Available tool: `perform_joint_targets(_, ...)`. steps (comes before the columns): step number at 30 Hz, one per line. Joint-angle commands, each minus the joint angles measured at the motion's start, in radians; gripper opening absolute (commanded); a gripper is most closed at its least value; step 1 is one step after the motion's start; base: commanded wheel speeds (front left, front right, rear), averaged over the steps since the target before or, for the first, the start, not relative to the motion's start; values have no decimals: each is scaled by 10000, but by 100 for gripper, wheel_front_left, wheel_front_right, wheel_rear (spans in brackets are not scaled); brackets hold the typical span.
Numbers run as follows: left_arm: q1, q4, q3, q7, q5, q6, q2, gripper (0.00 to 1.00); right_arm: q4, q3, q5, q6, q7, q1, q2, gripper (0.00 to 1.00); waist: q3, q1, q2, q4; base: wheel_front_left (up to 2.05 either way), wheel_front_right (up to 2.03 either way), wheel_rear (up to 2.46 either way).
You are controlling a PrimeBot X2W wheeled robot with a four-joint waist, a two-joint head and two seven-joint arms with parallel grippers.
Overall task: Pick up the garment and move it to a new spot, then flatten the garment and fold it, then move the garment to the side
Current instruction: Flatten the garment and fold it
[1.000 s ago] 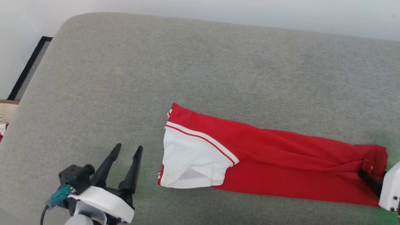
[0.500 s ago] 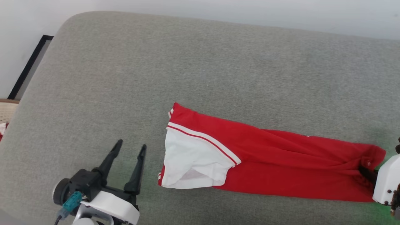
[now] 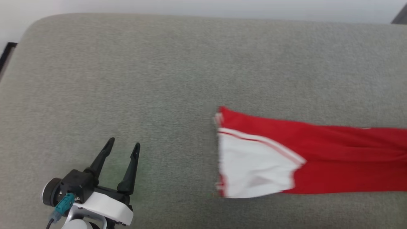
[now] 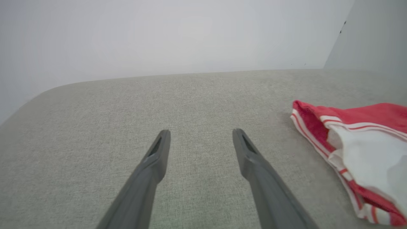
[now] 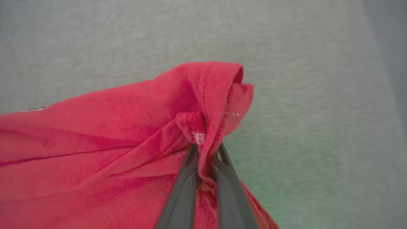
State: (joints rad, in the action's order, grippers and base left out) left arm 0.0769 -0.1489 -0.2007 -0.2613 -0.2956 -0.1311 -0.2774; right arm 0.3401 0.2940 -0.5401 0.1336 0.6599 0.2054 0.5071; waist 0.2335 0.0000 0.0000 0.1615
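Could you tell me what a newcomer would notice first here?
The red garment lies stretched across the grey cushion, its white sleeve toward the middle. In the right wrist view, the right gripper is shut on its bunched red end. The left gripper is open at lower left, clear of the cloth.

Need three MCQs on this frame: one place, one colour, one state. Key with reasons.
1. Where is the garment relative to the left tool? A) to its right, apart B) under it C) pinched in it
2. What colour is the sleeve nearest that tool? A) black B) white C) blue
3. What state is the right tool in? A) open in the air B) shut empty C) shut on the garment
Key: 1 A, grey cushion shows between them; 2 B, it shows white in head and left wrist views; 3 C, red cloth pinched in it.
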Motion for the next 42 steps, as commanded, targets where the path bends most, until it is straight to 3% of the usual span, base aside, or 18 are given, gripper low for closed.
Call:
perform_joint_targets(1,73,38,27,-52,39,13,-13,100,119,311,109,-55,-126,178,271,0,147,0,0,-177,0,0,0)
perform_joint_targets(9,253,-61,-272,-52,-192,12,-206,100,614,1889,1326,-42,-633,319,1301,0,200,0,0,-389,0,0,0)
perform_joint_targets(17,-9,-175,-412,-52,-304,12,-87,100,-168,1267,655,-41,-463,-19,614,0,-323,0,0,-340,0,0,0)
perform_joint_targets(26,-367,-166,-375,-52,-321,12,56,100,-3532,-1168,-557,-33,743,-1309,36,0,-730,0,0,-139,0,0,0)
perform_joint_targets(30,-281,-216,-451,-53,-358,12,105,100,-4753,-2866,-600,-33,1038,-988,-448,0,-700,0,0,-29,0,0,0)
perform_joint_targets(36,-27,-239,-493,-53,-365,12,183,100,-4711,-4709,-400,-33,986,-83,-960,0,-586,0,0,160,0,0,0)
perform_joint_targets(42,76,-236,-488,-53,-362,12,303,100,-3819,-5494,-246,-33,583,574,-1111,0,-435,0,0,338,0,0,0)
